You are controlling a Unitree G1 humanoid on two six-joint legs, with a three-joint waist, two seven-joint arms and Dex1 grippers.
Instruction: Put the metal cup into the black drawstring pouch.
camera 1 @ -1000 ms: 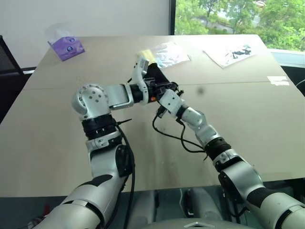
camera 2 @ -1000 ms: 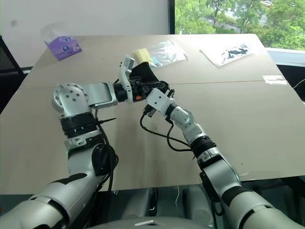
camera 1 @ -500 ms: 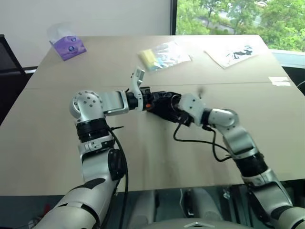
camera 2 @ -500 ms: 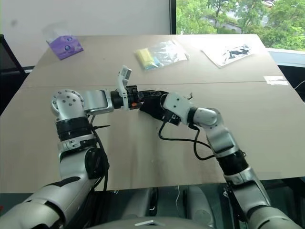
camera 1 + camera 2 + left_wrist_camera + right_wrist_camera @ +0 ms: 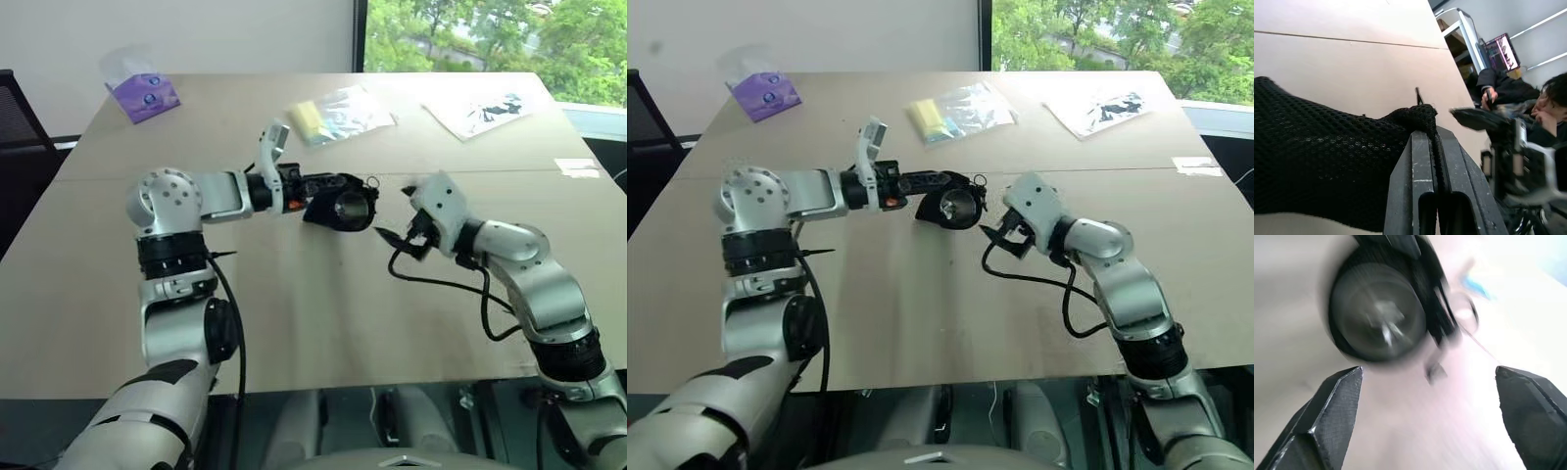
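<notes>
left gripper (image 5: 306, 186) jaws clamped on pouch (image 5: 333, 208) rim, frame centre, above bench (image 5: 294, 323). cup (image 5: 960, 207) sits inside pouch, mouth facing right gripper (image 5: 394, 238). right jaws wide open, empty, just right of pouch, apart from it.

One metal cup (image 5: 958, 206), one black drawstring pouch (image 5: 933, 208), two pincers.

Metal cup (image 5: 351, 206) in black drawstring pouch (image 5: 328, 208) — table (image 5: 294, 313) centre.
</notes>
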